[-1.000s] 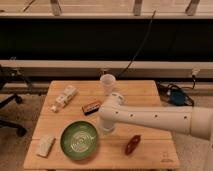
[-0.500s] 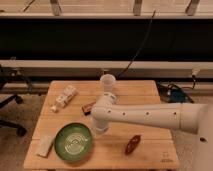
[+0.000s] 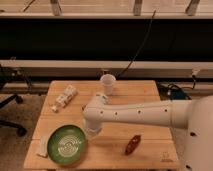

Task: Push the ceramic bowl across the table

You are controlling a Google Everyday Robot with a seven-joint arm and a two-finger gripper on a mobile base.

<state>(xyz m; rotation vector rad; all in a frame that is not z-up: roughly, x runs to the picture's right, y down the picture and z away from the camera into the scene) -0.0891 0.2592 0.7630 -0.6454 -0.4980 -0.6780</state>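
The gripper [image 3: 92, 131] is found low over the table [image 3: 145, 90], right at the bowl's [image 3: 67, 145] right rim; its grip can't really be made out. The bowl is sliding toward the front-left corner. A white cup [image 3: 108, 83] is seen at the back.

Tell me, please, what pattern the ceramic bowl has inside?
Pale concentric rings on green, camera view; hand beside it.
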